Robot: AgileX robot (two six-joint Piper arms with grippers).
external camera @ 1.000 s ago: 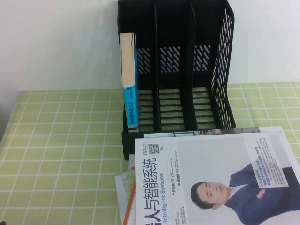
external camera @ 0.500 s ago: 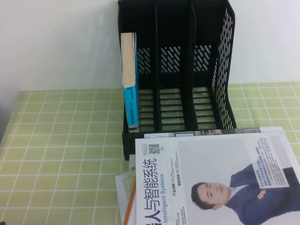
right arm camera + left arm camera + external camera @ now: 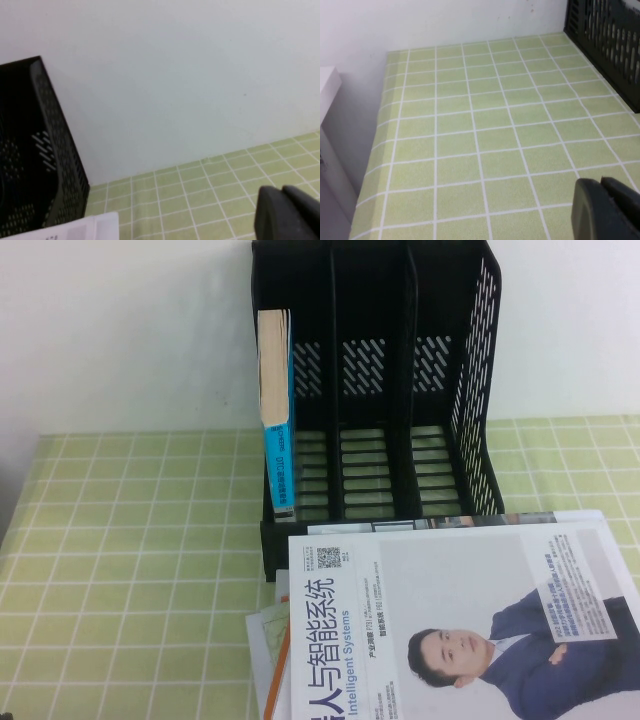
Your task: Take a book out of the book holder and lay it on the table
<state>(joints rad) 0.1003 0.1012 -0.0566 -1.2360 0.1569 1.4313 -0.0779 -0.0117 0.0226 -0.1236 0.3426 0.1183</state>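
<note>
Already the book [image 3: 455, 625] lies flat on the bench [image 3: 130, 540], cover up, just in front of the book holder [image 3: 400, 390] and on top of some other papers, so the task looks finished or very near its end. Neither arm shows in the high view; the right tool [image 3: 290, 212] hangs over the checked cloth beside the holder with its fingers pressed together on nothing, and the left tool [image 3: 605, 210] hangs over bare cloth on the other side, where it is shut too. Probably the next move calls only for keeping both arms back and not touching the book.
</note>
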